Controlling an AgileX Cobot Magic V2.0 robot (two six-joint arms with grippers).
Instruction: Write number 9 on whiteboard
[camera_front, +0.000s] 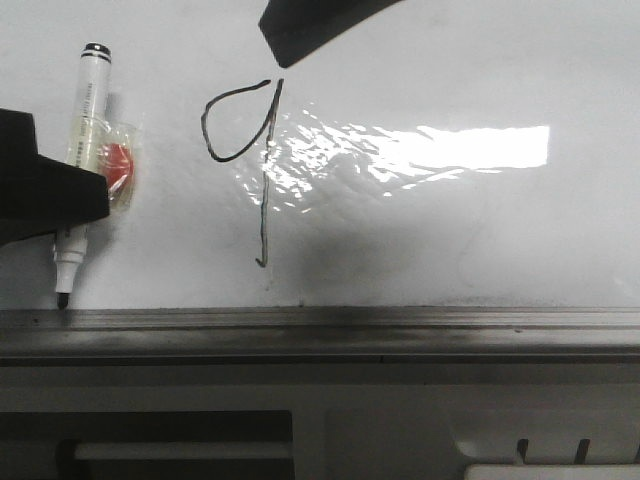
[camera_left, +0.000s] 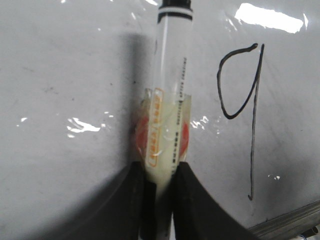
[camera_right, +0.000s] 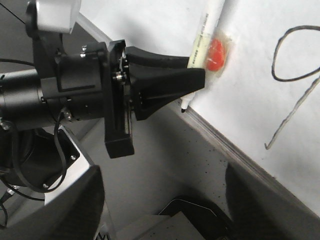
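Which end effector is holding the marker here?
The left end effector, its fingers clamped on the marker beside the number 9. The right end effector carries nothing visible.

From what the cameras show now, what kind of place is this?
Probably a robot test bench set up for writing. A whiteboard with a grey rail carries a hand-drawn number 9, and the left gripper holds a marker.

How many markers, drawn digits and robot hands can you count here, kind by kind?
Marker: 1
Digit 9 on the whiteboard: 1
Hands: 2, left hand shut on the marker, right hand above
Total: 4
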